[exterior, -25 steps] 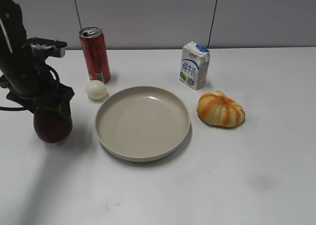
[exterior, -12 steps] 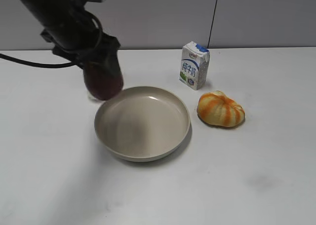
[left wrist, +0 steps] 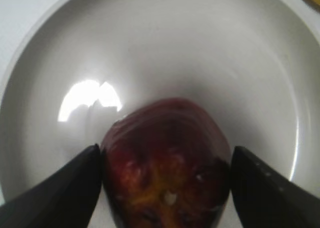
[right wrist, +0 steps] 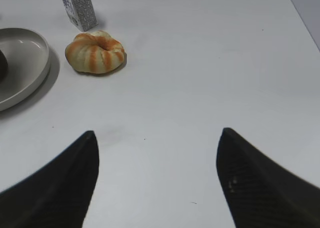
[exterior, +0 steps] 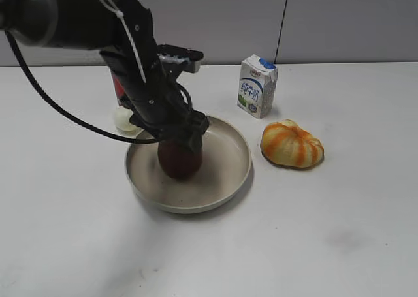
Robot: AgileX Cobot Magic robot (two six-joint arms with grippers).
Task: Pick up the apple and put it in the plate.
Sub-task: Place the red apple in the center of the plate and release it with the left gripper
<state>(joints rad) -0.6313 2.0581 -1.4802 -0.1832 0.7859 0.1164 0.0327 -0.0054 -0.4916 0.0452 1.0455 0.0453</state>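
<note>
White table, plate (exterior: 225, 179): apple (exterior: 179, 160) inside, clamped between left tool (exterior: 182, 138) fingers.

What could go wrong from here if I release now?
The apple sits inside the plate but off-centre, toward its left side, and the left tool grips it from both sides. It is tall and egg-shaped, so on release it may tip or roll toward the rim. Lifting out, the arm could brush the pale ball just beyond the plate's rim.
</note>
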